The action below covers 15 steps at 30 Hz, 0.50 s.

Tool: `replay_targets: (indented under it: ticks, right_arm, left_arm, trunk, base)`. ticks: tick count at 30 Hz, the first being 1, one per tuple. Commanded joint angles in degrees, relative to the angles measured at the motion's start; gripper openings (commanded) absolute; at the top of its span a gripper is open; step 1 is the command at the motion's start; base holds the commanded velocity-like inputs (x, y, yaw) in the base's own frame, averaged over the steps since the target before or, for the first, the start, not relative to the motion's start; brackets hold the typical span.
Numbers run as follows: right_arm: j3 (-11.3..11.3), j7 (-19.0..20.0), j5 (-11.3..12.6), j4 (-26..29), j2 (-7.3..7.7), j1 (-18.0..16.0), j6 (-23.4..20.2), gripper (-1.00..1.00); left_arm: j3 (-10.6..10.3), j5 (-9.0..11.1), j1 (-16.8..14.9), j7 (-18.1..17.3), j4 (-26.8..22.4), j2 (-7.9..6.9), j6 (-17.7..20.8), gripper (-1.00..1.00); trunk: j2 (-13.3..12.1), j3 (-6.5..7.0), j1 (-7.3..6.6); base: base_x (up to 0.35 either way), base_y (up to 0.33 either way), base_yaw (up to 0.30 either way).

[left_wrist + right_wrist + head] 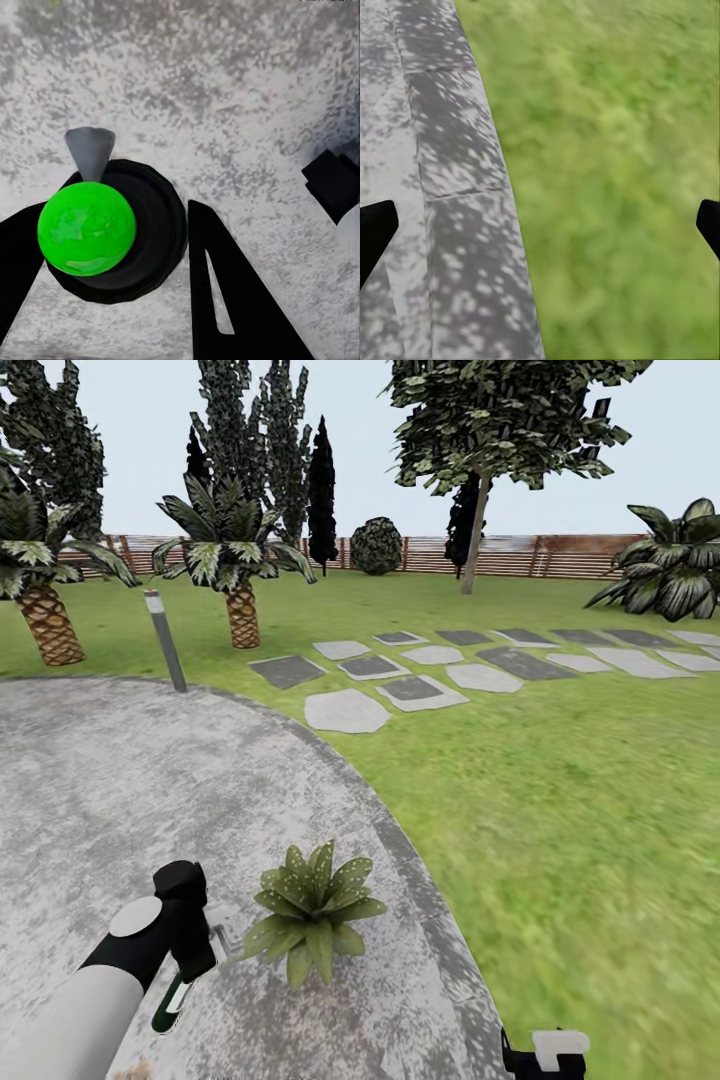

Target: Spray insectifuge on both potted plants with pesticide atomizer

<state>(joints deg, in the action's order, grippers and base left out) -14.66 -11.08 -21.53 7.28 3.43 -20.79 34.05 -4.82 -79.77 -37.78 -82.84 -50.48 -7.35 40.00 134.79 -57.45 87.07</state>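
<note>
Just beside the speckled potted plant point(312, 912), atomizer point(172, 1000) in left tool point(200, 950).

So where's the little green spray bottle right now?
The slim dark green spray bottle is in the left gripper, low on the head view's left, over the grey paved patio, beside the speckled green potted plant.
</note>
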Motion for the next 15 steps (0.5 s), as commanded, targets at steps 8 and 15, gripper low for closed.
replay_targets:
  ticks: [8,15]
  right_arm:
    - [-0.3,-0.3,-0.6,0.0,-0.01,0.0,0.1,1.00]
    - [-0.3,-0.3,-0.6,-0.1,-0.01,0.0,0.1,1.00]
  left_arm:
    - [0.0,0.2,-0.1,1.0,-0.1,0.30,0.8,-1.00]
    - [0.0,0.2,-0.1,1.1,-0.1,0.44,0.8,-1.00]
  trunk:
    - [0.0,-0.05,-0.01]
    - [0.0,-0.05,-0.01]
  base:
    - [0.027,-0.061,0.140]
    - [0.076,-0.238,0.003]
